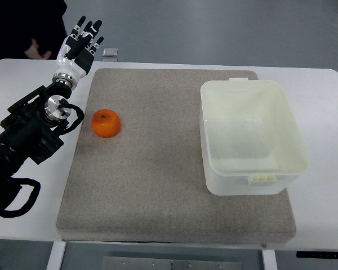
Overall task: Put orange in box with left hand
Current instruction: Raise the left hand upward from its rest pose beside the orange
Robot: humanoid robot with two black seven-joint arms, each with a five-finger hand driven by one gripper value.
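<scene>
At the far left, the left arm comes in from the picture's left edge as a bulk of black links and looped cable, rising diagonally toward the upper left of the worktop. A round metal joint shows on the forearm near the mat's left edge, and above it a white wrist section leads to the left hand. The hand is stretched out along the line of the forearm, pointing away from the robot, over the far left corner of the worktop. Its black fingers are extended and slightly fanned, holding nothing; the thumb is hard to make out against the dark background.

Behind the hand, at the top left corner, a dark-clothed person stands at the worktop's far edge, with part of a hand visible. Just right of the robot's fingertips lies a small pale object, too small to identify, possibly a clear packet or tag.

A grey felt mat covers most of the white worktop. The orange sits on the mat near its left edge, just beside the forearm's metal joint, well below the hand and not touched by it.

Across a wide bare stretch of mat, on the right side, stands the box, a translucent white plastic tub with rounded corners, open at the top.
</scene>
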